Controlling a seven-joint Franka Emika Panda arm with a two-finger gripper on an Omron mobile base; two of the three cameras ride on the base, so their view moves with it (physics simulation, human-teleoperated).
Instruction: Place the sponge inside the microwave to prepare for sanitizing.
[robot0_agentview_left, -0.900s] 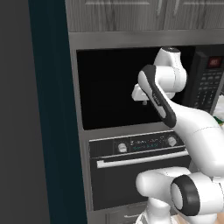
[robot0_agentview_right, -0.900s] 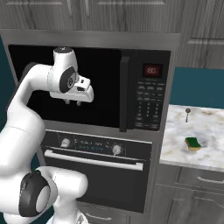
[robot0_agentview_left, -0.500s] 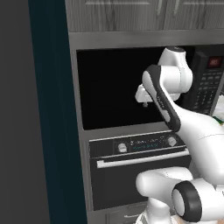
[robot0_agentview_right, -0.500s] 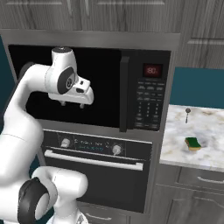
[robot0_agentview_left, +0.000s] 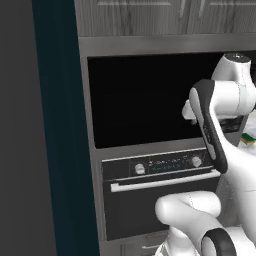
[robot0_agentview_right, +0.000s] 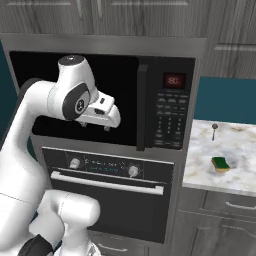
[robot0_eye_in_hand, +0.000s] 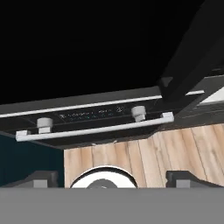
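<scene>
Gripper (robot0_agentview_right: 107, 126) is hanging wide open w/ nothing held, in front of microwave (robot0_agentview_right: 165, 107); sponge (robot0_agentview_right: 220, 163) is lying near counter (robot0_agentview_right: 200, 172) front edge.

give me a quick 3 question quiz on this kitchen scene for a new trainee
1. True or false: the sponge is already inside the microwave.
2. The tool hangs in front of: A) the microwave's dark window, B) the oven handle, C) the counter.
3. Fill in: the sponge lies on the ____, to the right of the microwave's keypad.

Key:
1. False. It lies on the marble counter, apart from the tool.
2. A. The tool is above the oven, level with the window.
3. counter
</scene>
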